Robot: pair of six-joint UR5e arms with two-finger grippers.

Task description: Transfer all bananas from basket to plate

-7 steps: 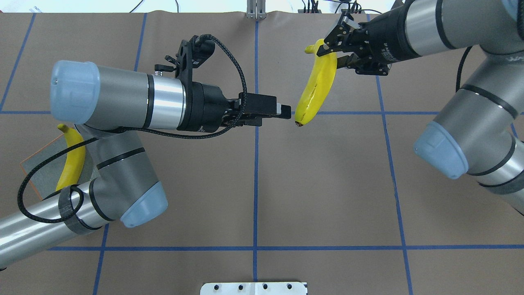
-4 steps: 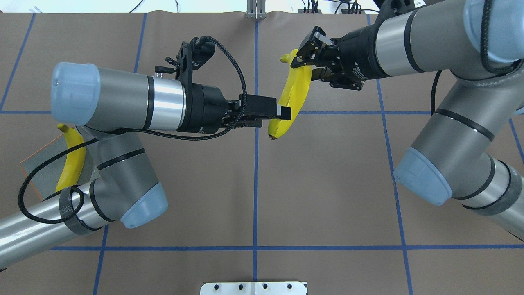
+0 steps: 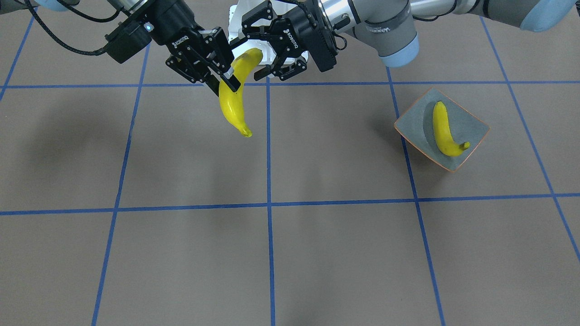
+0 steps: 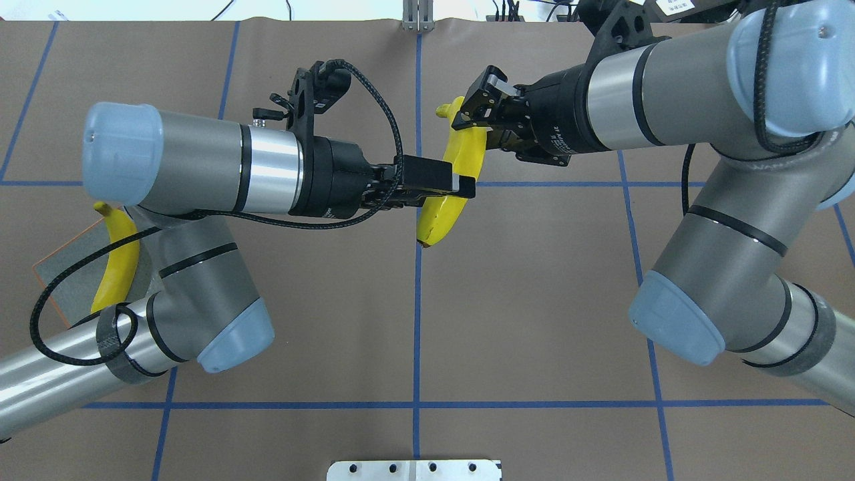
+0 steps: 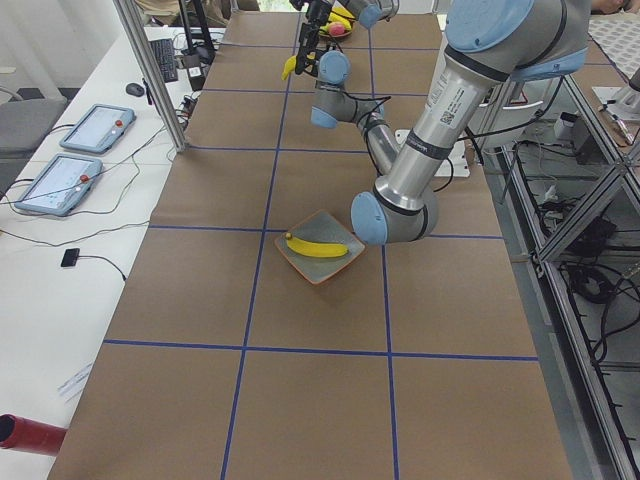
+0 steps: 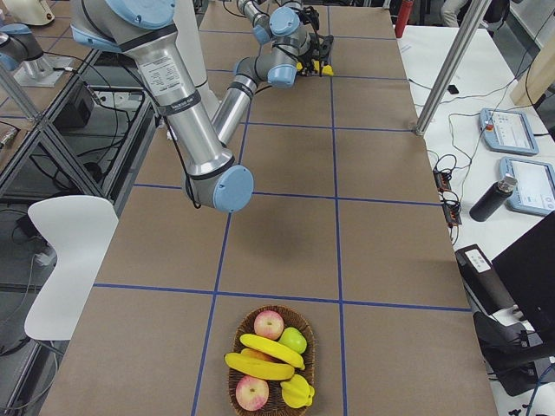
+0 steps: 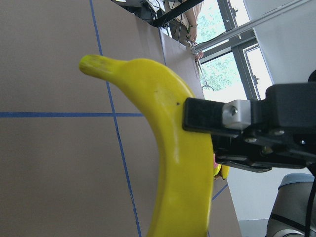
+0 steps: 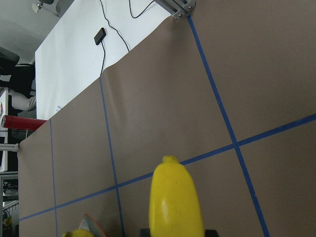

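Banana [image 4: 441, 214] hangs mid-air over the table [image 3: 317, 235] centre, well apart from both the basket [image 6: 232, 394] and the plate [image 3: 469, 122]. Your right gripper [image 3: 229, 78] is clamped on it near the stem end. Your left gripper [image 3: 263, 55] sits right at the body with jaws spread wide, not closed on it. I can't pin down which section they bracket.

Handling, my read:
- It's light and stiff enough to carry from one end.
- Glossy skin will be slick, and the curve will let it swing in a pinch.
- The flesh bruises, so use a moderate squeeze on the thick mid-body, not the taper.

Room:
- It's open table from here to the plate.
- A second banana [image 3: 442, 131] lies along the plate, with bare grey on either side of it.
- The rim is low, so release from low.
- In the overhead view the left elbow [image 4: 234, 334] overlaps the plate, so watch your swing.

Two more bananas [image 6: 273, 351] wait in the basket among other fruit [image 6: 269, 325].
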